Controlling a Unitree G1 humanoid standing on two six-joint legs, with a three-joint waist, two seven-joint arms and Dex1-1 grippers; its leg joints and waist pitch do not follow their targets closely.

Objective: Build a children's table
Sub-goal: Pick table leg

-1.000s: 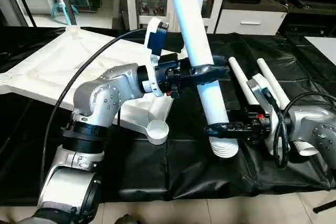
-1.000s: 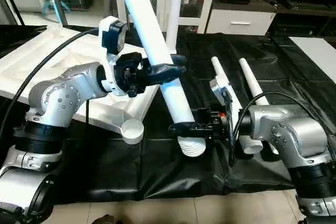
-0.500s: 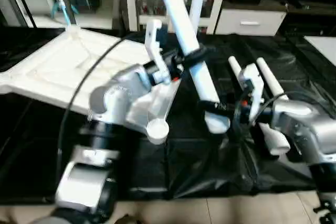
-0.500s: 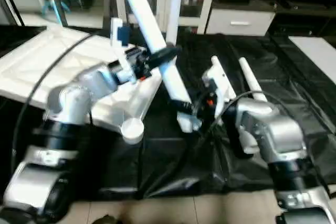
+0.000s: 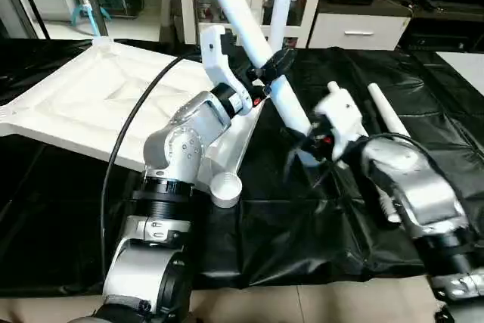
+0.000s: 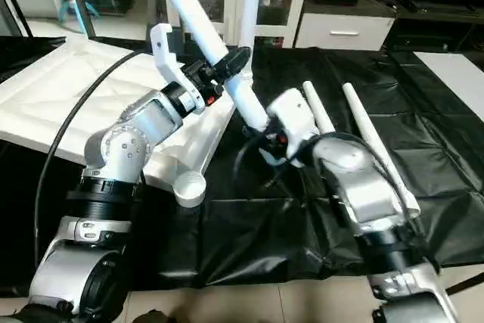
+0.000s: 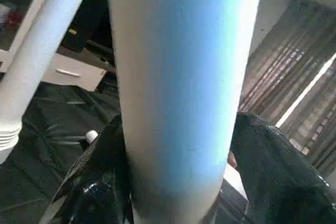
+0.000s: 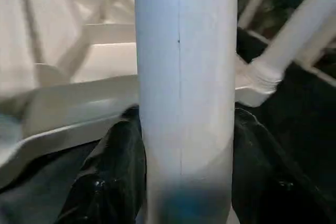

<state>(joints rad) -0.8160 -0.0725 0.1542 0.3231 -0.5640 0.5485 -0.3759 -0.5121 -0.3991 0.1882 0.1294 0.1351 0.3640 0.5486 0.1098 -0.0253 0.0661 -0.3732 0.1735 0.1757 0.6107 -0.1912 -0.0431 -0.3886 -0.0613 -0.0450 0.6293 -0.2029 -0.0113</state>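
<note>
Over the black-covered table [image 5: 302, 225], in the head views, both arms are carrying one white tapered leg [image 5: 253, 39] slanted upward. The left tool [image 5: 274, 66] is clamping it partway up, and the right tool [image 6: 261, 135] is gripping it near its thick lower end. The white square top [image 5: 98, 96] is lying ribbed side up at the left, its near corner socket [image 5: 224, 187] waiting empty. Two more legs [image 6: 355, 122] are lying on the table at the right.

Looking along the left wrist, black fingers [image 7: 100, 182] are hugging the tube on both sides. Along the right wrist, fingers [image 8: 121, 171] are doing the same, with the top's edge behind.

I judge the leg is being lined up for insertion; next, its thick end needs steering over a socket and pressing down.
</note>
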